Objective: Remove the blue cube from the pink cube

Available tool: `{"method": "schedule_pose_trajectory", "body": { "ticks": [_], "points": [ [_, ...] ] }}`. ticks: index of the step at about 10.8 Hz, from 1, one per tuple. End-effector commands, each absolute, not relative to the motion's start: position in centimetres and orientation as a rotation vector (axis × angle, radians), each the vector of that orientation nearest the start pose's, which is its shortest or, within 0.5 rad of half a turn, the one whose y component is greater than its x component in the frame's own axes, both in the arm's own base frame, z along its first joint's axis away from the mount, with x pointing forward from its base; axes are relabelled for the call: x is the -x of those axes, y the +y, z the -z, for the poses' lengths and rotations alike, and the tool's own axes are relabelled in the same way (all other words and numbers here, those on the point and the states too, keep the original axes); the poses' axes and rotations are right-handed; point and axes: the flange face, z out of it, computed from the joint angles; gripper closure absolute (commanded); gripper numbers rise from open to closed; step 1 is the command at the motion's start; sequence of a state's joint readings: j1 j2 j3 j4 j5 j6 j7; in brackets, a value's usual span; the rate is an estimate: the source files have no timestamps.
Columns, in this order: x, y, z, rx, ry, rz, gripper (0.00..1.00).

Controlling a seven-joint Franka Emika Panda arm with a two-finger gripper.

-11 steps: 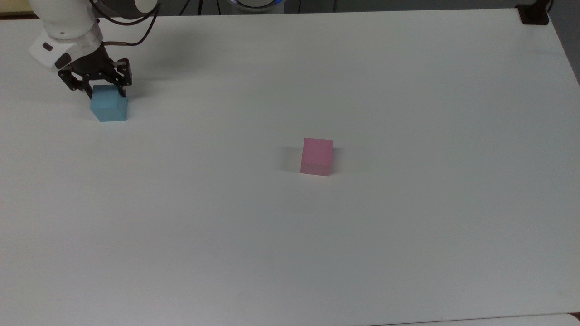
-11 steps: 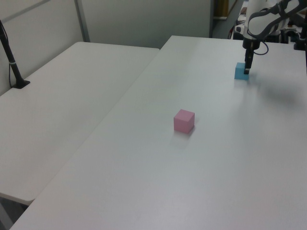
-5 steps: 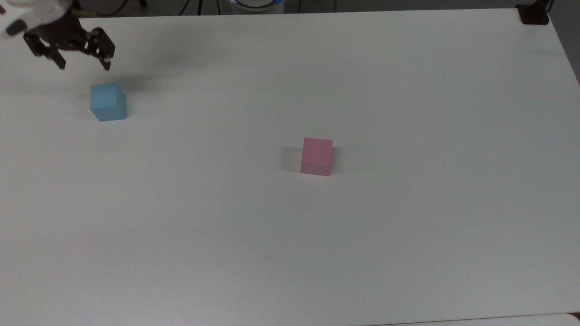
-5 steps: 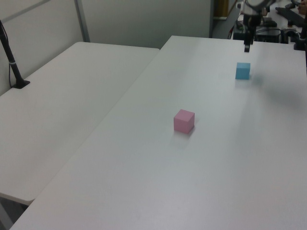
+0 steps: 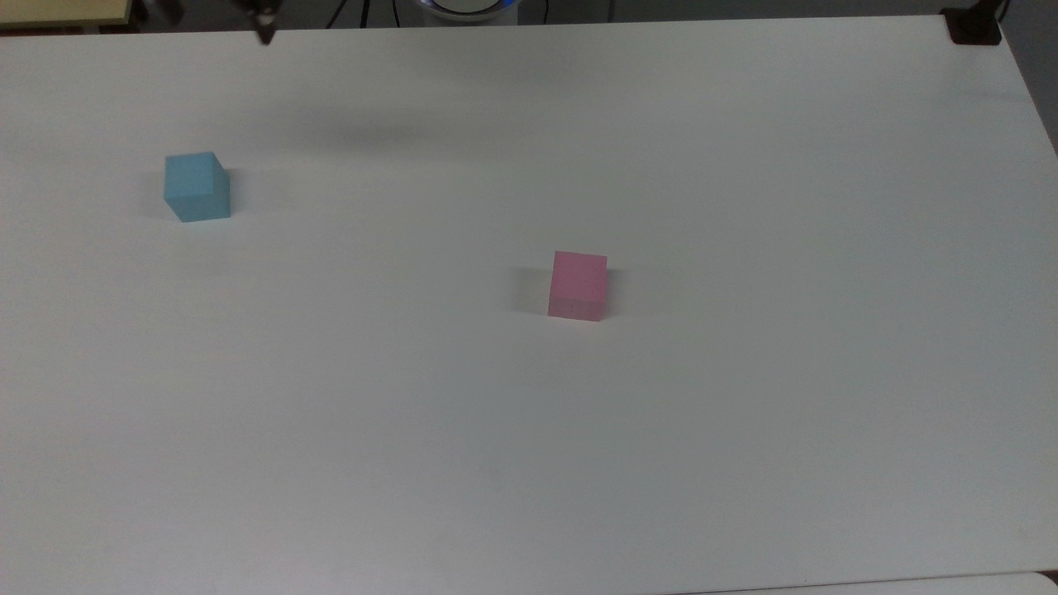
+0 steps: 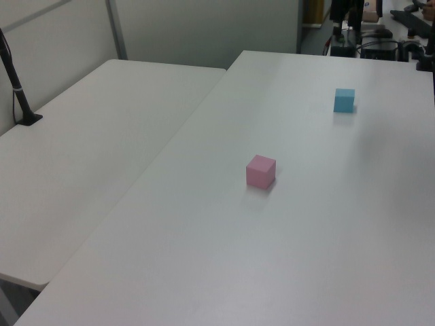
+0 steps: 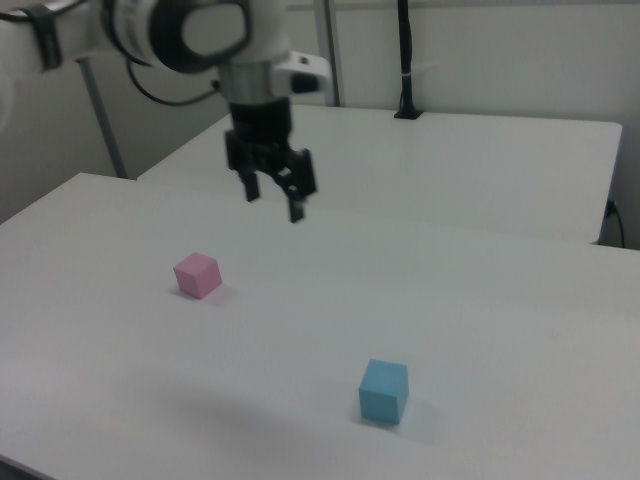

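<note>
Cubes separated on the table (image 5: 661, 454).
Blue cube (image 5: 197, 187) and pink cube (image 5: 578, 285) sit well apart; the gripper (image 7: 274, 202) hangs above, fingers spread, holding nothing.

Blue cube (image 5: 197, 187) flat on white table, well apart from pink cube (image 5: 578, 285), both upright.

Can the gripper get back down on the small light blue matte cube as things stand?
Probably yes. The small light blue matte cube sits alone on the white table, well apart from the small pale pink matte cube. The open gripper hangs above the table with nothing between it and the cube.
</note>
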State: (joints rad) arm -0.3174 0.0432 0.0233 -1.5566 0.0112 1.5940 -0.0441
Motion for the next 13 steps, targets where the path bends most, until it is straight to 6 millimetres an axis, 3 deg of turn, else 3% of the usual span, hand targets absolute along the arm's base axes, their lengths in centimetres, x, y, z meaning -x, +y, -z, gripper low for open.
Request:
{"method": "schedule_pose_trajectory", "body": {
  "ticks": [1, 3, 5, 6, 7, 9, 13],
  "points": [
    [-51.9, -9.2, -64.0, 3.069, 0.439, -0.109, 0.0],
    [-51.4, -5.5, -65.0, 3.036, 0.384, -0.096, 0.0],
    [-52.2, -3.9, -64.8, 3.067, 0.185, -0.046, 0.0],
    [-52.7, -3.9, -64.7, 3.078, 0.03, 0.008, 0.0],
    [-53.0, -3.9, -64.7, 3.084, 0.002, 0.028, 0.0],
    [-54.3, -4.5, -64.8, 3.118, 0.022, 0.15, 0.0],
    [-54.4, -3.4, -64.6, 3.103, 0.215, 0.135, 0.0]
  ]
}}
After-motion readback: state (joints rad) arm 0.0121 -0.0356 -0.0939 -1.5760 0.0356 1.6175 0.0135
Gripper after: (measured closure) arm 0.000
